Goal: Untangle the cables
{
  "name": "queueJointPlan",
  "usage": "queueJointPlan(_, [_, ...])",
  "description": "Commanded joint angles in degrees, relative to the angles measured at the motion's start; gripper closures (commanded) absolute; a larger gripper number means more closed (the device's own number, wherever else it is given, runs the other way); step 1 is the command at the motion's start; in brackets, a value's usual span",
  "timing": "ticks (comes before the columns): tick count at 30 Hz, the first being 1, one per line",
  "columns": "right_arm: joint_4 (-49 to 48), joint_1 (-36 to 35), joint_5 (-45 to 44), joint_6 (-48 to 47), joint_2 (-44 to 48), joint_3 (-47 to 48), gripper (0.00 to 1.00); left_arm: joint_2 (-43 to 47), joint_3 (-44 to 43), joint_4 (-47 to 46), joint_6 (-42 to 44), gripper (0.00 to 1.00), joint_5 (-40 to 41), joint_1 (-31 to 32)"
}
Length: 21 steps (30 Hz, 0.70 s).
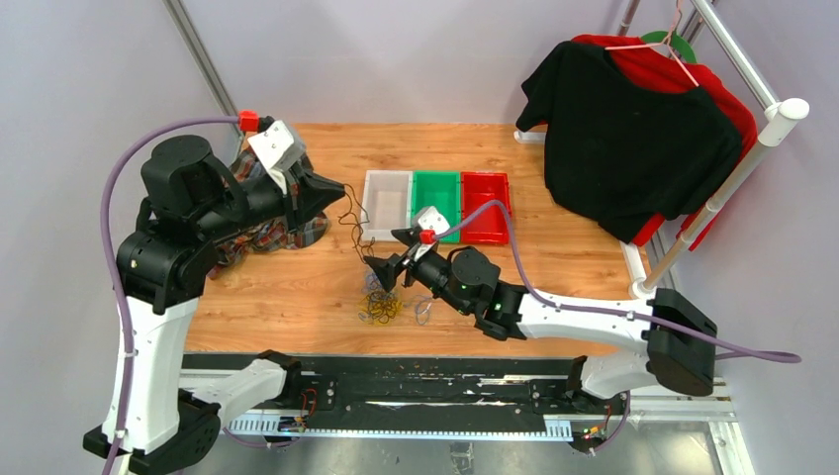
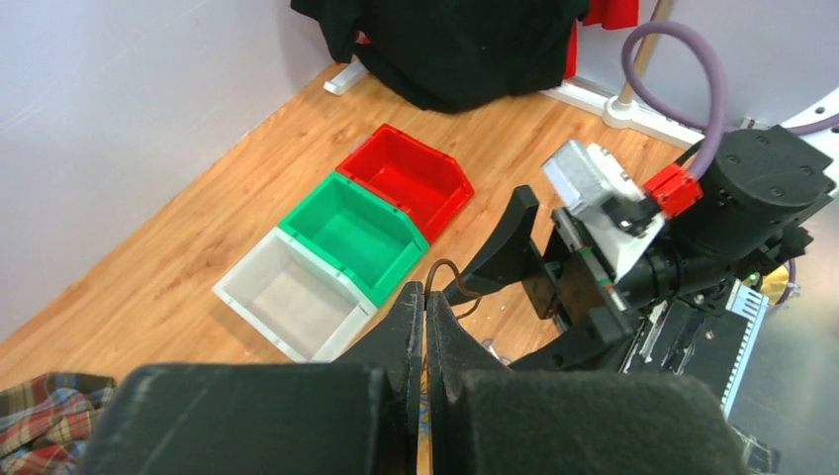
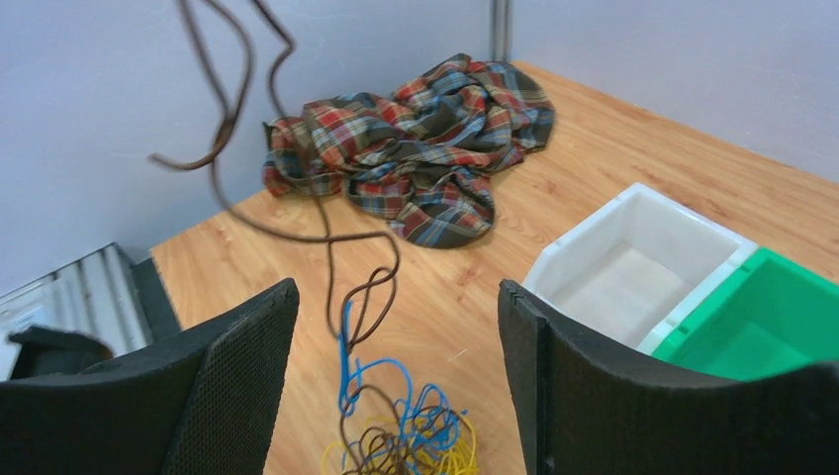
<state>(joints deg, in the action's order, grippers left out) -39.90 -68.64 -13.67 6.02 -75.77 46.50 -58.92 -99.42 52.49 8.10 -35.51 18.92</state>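
Note:
A tangle of yellow, blue and dark brown cables [image 1: 381, 305] lies on the wooden table in front of the bins. One dark brown cable [image 1: 353, 226] rises from it to my left gripper [image 1: 341, 194], which is shut on it well above the table. The left wrist view shows that cable [image 2: 447, 269] looping out at the tips of the left gripper [image 2: 425, 293]. My right gripper [image 1: 381, 263] hangs open well above the tangle. In the right wrist view the right gripper [image 3: 396, 341] has its wide-apart fingers on either side of the pile [image 3: 411, 445] and the raised brown cable [image 3: 331, 237], touching neither.
A white bin [image 1: 368, 208], a green bin [image 1: 436, 175] and a red bin [image 1: 485, 176] stand side by side behind the tangle. A crumpled plaid cloth [image 1: 267, 236] lies at the left under the left arm. Black and red shirts [image 1: 633, 139] hang on a rack at the right.

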Motion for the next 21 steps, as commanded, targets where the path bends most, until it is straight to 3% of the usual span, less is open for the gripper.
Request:
queueJointPlan(1, [-4.8,-0.7,-5.5,-3.4,-4.1,4.2,0.26,2.0,0.6,-1.1,-0.2,1.0,-0.4,0.3])
queueJointPlan(7, [-10.7,-0.6,-15.4,-6.0,-11.7,8.5,0.27,3.1,0.9,-1.1,-2.1,1.0,-2.0,0.3])
queueJointPlan(13, [-13.4,-0.6,-15.9,-3.3,-17.4,9.1,0.28,3.6,-0.4,-1.2,-3.5,0.99,-3.1,0.3])
queueJointPlan(21, [-15.2,-0.7,-16.9,5.5,-24.1,2.4,0.35,2.1,-7.0,-1.2,-3.5,1.0,-2.2,0.3])
